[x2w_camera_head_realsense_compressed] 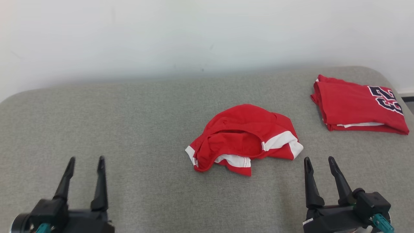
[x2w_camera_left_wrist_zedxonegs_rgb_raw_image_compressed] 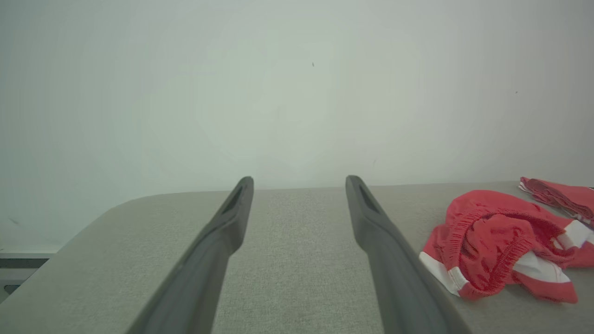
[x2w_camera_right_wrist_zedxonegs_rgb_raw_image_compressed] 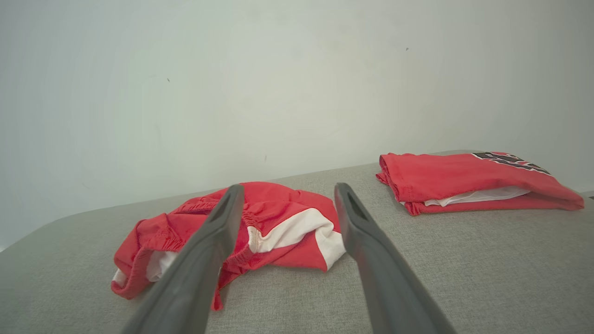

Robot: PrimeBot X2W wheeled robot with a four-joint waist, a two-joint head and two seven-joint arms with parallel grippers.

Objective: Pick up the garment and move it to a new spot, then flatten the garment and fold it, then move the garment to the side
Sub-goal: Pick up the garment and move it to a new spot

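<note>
The garment (x2w_camera_head_realsense_compressed: 242,136) is a crumpled red heap with white panels and a gathered hem, lying on the grey padded surface (x2w_camera_head_realsense_compressed: 129,129) a little right of centre. My left gripper (x2w_camera_head_realsense_compressed: 86,158) is open and empty at the lower left, well left of the heap. My right gripper (x2w_camera_head_realsense_compressed: 319,158) is open and empty just off the garment's near right corner. In the left wrist view the garment (x2w_camera_left_wrist_zedxonegs_rgb_raw_image_compressed: 496,241) lies to the right of my open left gripper (x2w_camera_left_wrist_zedxonegs_rgb_raw_image_compressed: 299,178). In the right wrist view the garment (x2w_camera_right_wrist_zedxonegs_rgb_raw_image_compressed: 287,206) lies just beyond my open right gripper (x2w_camera_right_wrist_zedxonegs_rgb_raw_image_compressed: 288,185).
A second red garment (x2w_camera_head_realsense_compressed: 349,106), folded flat with dark numerals on it, lies at the far right near the surface's rounded edge; it also shows as the folded piece (x2w_camera_right_wrist_zedxonegs_rgb_raw_image_compressed: 455,176) in the right wrist view. A pale wall (x2w_camera_head_realsense_compressed: 207,38) rises behind the surface.
</note>
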